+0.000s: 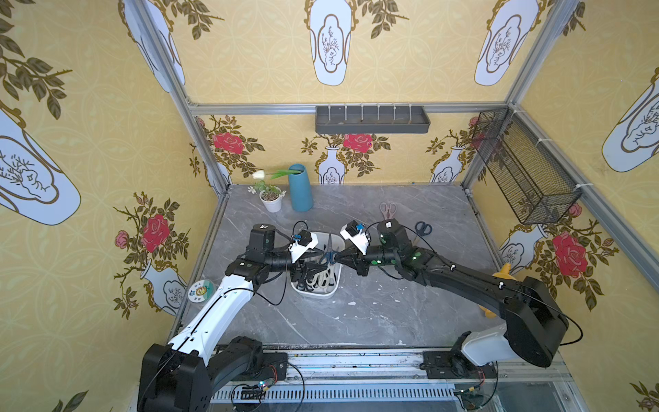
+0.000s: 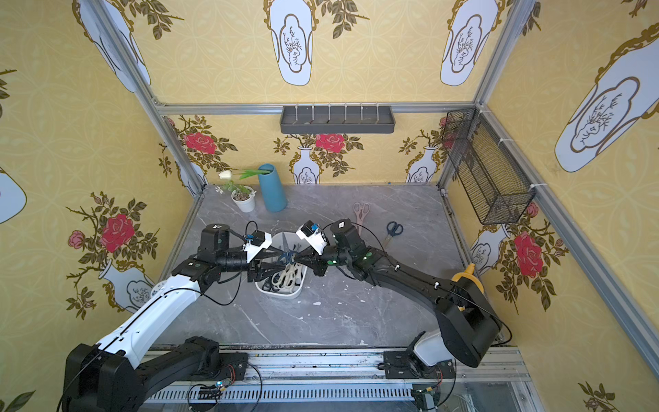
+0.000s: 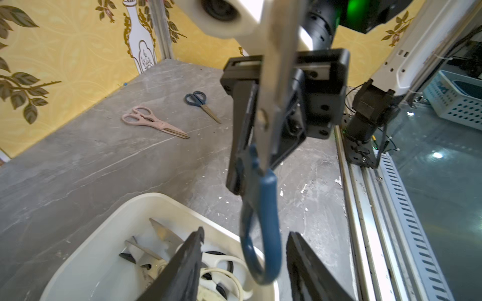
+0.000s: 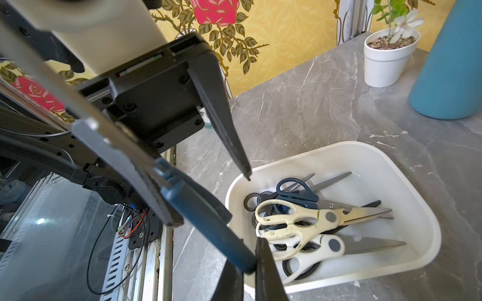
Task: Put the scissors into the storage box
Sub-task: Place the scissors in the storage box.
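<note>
We see both grippers meeting over the storage box (image 1: 315, 293), which sits near the middle of the grey marble tabletop (image 1: 356, 314), a touch toward 9 o'clock. The right gripper (image 4: 247, 258) is clenched on one handle of the blue-handled scissors (image 4: 198, 206). It holds them in the air above the box, and in both top views the blades point toward 12 o'clock. The left gripper (image 3: 245, 232) is released. Its jaws stand apart with the blue handle loop hanging between them, and we cannot tell whether either finger touches it.

Several pairs lie inside the box, among them cream-handled scissors (image 4: 300, 216) resting on top of white-handled scissors (image 4: 326, 247).

Two pairs lie flat on the tabletop, well apart from the box: pink-handled scissors (image 1: 388, 211) at its 1 o'clock and navy-handled scissors (image 1: 422, 228) at its 2 o'clock.

A teal vase (image 1: 299, 189) stands at the box's 12 o'clock near the back edge, and a white plant pot (image 1: 271, 201) stands just beside the vase at its 9 o'clock.
</note>
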Available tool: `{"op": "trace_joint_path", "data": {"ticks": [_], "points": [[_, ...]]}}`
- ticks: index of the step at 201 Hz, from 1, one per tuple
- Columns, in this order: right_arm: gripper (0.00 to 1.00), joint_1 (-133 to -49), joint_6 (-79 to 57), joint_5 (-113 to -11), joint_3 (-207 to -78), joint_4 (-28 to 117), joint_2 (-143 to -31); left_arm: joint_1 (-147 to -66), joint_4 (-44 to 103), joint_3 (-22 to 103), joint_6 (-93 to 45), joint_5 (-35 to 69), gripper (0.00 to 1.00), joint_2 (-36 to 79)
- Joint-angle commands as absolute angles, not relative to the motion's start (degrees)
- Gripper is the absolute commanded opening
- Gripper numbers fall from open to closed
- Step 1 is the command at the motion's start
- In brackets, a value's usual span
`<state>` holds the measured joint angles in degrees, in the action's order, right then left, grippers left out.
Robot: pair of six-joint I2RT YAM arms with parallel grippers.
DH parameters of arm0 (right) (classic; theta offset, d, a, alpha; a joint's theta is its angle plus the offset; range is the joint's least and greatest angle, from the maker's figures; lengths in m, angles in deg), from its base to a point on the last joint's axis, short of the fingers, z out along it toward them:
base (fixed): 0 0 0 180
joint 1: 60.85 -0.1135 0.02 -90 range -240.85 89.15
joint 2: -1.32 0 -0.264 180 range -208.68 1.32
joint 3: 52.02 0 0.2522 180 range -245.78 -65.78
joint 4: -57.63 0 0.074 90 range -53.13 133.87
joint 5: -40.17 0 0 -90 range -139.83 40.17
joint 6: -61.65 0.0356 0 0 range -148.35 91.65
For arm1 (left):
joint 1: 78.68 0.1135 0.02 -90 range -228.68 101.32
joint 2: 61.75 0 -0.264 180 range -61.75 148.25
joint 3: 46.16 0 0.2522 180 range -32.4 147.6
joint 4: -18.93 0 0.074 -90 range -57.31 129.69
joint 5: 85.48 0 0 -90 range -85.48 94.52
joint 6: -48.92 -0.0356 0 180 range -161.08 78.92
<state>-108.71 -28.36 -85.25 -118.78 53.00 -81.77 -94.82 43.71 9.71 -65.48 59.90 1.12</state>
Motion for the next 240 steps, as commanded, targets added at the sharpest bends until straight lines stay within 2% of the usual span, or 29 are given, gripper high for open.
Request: {"op": "trace_joint_path", "data": {"ticks": [1,40,63,86,136,165,192,202,240], "points": [[0.00,-109.4,-27.6,-83.9,-118.7,55.4,-81.9,-94.8,39.6,9.2,-63.2,58.5,0.52,1.4],[0.00,-110.6,-26.9,-82.1,-118.9,56.4,-82.6,-94.9,39.6,9.0,-63.6,60.0,0.37,2.2],[0.00,-111.5,-27.3,-79.2,-118.7,56.1,-83.0,-95.0,39.8,9.0,-64.0,61.5,0.21,2.4],[0.00,-111.9,-27.9,-75.7,-118.8,56.1,-83.3,-95.1,41.6,9.2,-65.5,61.9,0.00,2.2],[0.00,-111.8,-30.6,-69.7,-119.7,54.6,-83.1,-95.1,48.3,9.8,-69.0,62.5,0.00,1.8],[0.00,-111.7,-31.7,-66.3,-119.7,54.2,-82.5,-95.2,50.8,10.2,-70.2,62.2,0.10,1.9],[0.00,-112.1,-31.4,-67.6,-120.2,54.3,-82.9,-95.2,50.9,10.4,-70.4,61.0,0.23,2.0],[0.00,-112.3,-30.8,-68.0,-120.2,54.4,-83.3,-95.1,50.4,10.5,-70.3,60.6,0.23,2.0],[0.00,-114.9,-30.2,-63.2,-121.1,56.4,-85.3,-95.1,50.4,11.4,-68.9,62.6,0.10,2.9]]}}
